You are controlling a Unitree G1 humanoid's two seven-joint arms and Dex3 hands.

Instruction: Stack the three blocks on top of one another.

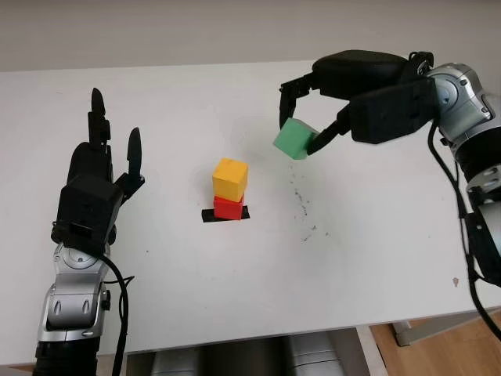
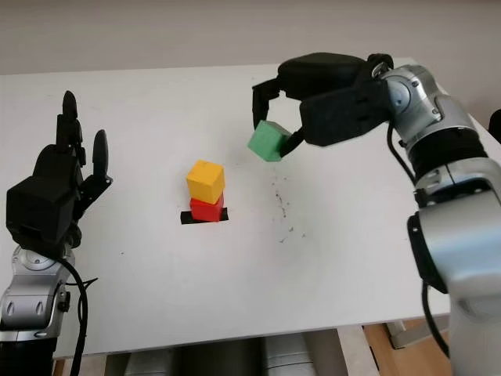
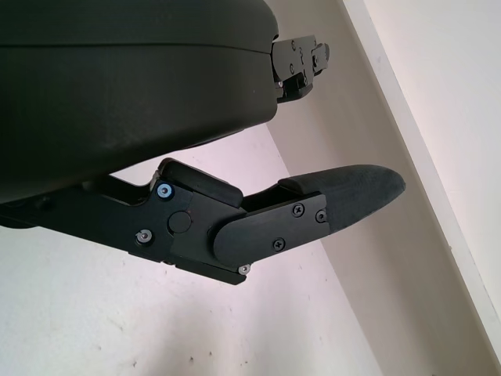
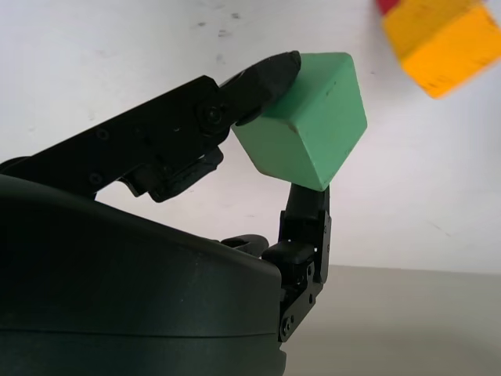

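No lettering or label can be read on any block or on either of my hands.

My left hand (image 1: 98, 184) is open at the left side of the white table (image 1: 376, 258), holding nothing, well apart from the blocks. Bare table lies between it and the stack.

Near the middle, the yellow block (image 1: 230, 178) sits on the red block (image 1: 228, 207), turned slightly askew on it. The red block stands on a strip of black tape (image 1: 225, 214) stuck to the table. There is open surface all around this pair, and the table's front edge is well clear of it.

To the right and above table level, my right hand (image 1: 301, 129) grips the green block (image 1: 294, 139) between its fingertips (image 4: 270, 70), tilted, in the air and apart from the yellow block. Small dark specks (image 1: 301, 207) mark the table below the green block. The table's right edge lies beyond my right arm.
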